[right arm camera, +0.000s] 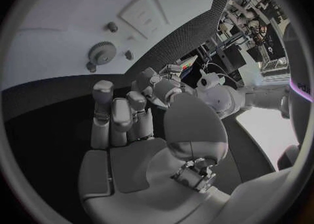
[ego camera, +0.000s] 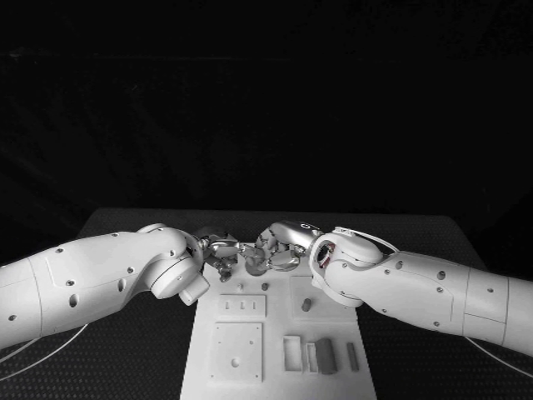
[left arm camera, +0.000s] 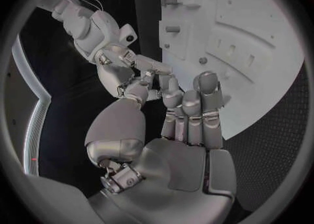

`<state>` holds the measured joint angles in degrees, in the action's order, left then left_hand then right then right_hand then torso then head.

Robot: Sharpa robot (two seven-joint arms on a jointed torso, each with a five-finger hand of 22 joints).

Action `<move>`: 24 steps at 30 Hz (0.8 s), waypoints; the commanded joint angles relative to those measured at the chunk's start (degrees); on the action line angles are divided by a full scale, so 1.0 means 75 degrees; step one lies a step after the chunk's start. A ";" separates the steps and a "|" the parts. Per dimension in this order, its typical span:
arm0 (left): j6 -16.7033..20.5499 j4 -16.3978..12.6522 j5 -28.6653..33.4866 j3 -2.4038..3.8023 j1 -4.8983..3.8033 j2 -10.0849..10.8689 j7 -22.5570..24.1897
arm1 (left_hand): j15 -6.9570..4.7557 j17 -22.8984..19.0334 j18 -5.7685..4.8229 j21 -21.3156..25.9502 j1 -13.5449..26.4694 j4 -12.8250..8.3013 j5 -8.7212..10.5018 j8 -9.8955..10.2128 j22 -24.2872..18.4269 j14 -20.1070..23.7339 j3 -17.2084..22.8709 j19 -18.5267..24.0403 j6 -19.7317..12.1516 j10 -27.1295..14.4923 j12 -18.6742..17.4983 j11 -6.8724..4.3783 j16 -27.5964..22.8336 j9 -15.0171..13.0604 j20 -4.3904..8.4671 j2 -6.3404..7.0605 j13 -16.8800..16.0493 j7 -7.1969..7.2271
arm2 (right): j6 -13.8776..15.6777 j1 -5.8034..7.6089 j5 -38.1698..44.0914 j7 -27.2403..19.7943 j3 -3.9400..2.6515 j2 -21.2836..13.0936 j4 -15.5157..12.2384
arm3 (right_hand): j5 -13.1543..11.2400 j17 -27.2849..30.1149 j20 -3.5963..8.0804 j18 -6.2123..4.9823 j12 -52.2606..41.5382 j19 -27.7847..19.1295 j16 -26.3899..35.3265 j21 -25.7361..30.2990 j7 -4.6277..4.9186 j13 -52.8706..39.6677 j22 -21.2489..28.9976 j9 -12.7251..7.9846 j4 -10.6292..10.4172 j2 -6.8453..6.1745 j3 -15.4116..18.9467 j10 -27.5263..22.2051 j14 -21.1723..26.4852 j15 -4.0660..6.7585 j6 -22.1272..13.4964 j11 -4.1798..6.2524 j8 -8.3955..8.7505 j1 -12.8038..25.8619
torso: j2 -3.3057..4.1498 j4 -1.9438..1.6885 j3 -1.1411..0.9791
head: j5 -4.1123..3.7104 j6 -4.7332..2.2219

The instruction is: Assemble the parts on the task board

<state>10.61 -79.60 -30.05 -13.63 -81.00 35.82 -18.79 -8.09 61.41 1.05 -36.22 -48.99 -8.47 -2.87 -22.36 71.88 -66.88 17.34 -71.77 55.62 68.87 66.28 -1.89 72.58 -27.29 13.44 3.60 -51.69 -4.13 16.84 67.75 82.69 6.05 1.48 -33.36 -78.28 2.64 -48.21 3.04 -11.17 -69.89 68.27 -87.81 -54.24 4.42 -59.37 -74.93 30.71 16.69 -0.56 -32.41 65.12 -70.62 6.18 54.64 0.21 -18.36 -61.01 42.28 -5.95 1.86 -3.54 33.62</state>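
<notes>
Task board [ego camera: 272,350] lies just below left hand [ego camera: 225,254] and right hand [ego camera: 285,242].

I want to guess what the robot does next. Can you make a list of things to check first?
1. Left robot hand free of parts: ok, fingers apart, nothing in it.
2. Right robot hand free of parts: no, most likely something held.
3. The two hands apart from each other: cannot tell, fingertips meet closely.
4. Task board flat on the table: ok.
5. Gear seated on the board: ok.
6. Parts near the board's front lying free: ok.
</notes>
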 commanded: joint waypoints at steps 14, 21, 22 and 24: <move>-0.0134 -0.0030 0.0039 0.0006 -0.0020 -0.0077 -0.0106 | -0.0027 -0.0090 0.0462 -0.0021 -0.0010 -0.0096 0.0011 0.0050 0.0037 0.0026 0.0027 0.0053 0.0005 0.0020 -0.0052 -0.0037 0.0051 0.0002 0.0008 -0.0163 -0.0004 -0.0032 | -0.0120 -0.0001 0.0091 0.0007 -0.0001 0.0001 -0.0120 | 0.0025 0.0010 0.0036 -0.0510 0.0051 -0.0023 0.0011 -0.0044 0.0185 0.0011 -0.0135 0.0072 0.0001 0.0066 0.0022 0.0012 0.0023 0.0052 0.0235 0.0048 -0.0028 0.0020 | -0.0003 0.0003 -0.0009 | 0.0014 0.0025; -0.0149 -0.0028 0.0039 0.0006 -0.0020 -0.0103 -0.0112 | -0.0026 -0.0108 0.0458 -0.0020 0.0012 -0.0101 0.0012 0.0058 0.0043 0.0030 0.0017 0.0054 0.0009 0.0023 -0.0057 -0.0036 0.0060 -0.0001 0.0008 -0.0177 -0.0004 -0.0034 | -0.0159 -0.0001 0.0091 0.0020 -0.0001 0.0022 -0.0137 | 0.0025 0.0007 0.0036 -0.0510 0.0053 -0.0023 0.0012 -0.0044 0.0185 0.0011 -0.0135 0.0074 0.0000 0.0069 0.0024 0.0012 0.0021 0.0053 0.0235 0.0048 -0.0027 0.0020 | -0.0003 0.0008 -0.0009 | 0.0024 0.0036; -0.0154 -0.0028 0.0040 0.0006 -0.0020 -0.0107 -0.0111 | -0.0026 -0.0112 0.0457 -0.0020 0.0018 -0.0101 0.0011 0.0059 0.0044 0.0030 0.0014 0.0054 0.0010 0.0024 -0.0058 -0.0036 0.0062 -0.0002 0.0008 -0.0178 -0.0005 -0.0034 | -0.0166 -0.0001 0.0091 0.0023 -0.0001 0.0026 -0.0135 | 0.0025 0.0014 0.0036 -0.0510 0.0053 -0.0023 0.0012 -0.0044 0.0185 0.0011 -0.0135 0.0074 0.0000 0.0069 0.0024 0.0012 0.0024 0.0053 0.0235 0.0048 -0.0027 0.0019 | -0.0002 0.0009 -0.0008 | 0.0024 0.0036; -0.0153 -0.0028 0.0040 0.0007 -0.0020 -0.0114 -0.0112 | -0.0025 -0.0119 0.0456 -0.0020 0.0029 -0.0100 0.0011 0.0063 0.0046 0.0031 0.0009 0.0054 0.0011 0.0026 -0.0059 -0.0035 0.0065 -0.0003 0.0008 -0.0181 -0.0005 -0.0034 | -0.0171 -0.0001 0.0092 0.0026 -0.0001 0.0033 -0.0135 | 0.0025 0.0011 0.0036 -0.0510 0.0053 -0.0023 0.0012 -0.0044 0.0184 0.0011 -0.0135 0.0075 0.0000 0.0070 0.0025 0.0012 0.0023 0.0053 0.0234 0.0048 -0.0027 0.0019 | -0.0001 0.0009 -0.0006 | 0.0022 0.0039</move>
<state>10.37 -79.53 -30.08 -13.68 -81.00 35.35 -20.22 -8.07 60.58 1.06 -36.22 -48.85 -8.98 -2.84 -22.12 72.18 -66.86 17.53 -71.77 55.58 68.98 66.06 -1.98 72.78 -27.34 13.40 2.85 -51.67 -4.07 16.47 67.77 82.86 6.63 1.46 -33.38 -78.98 2.64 -48.15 2.94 -11.17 -69.67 68.17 -87.82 -54.24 4.48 -59.37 -74.92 30.75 16.77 -0.76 -32.33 65.12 -70.47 6.31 54.57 0.21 -18.38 -60.81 42.25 -5.91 1.78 -3.37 33.88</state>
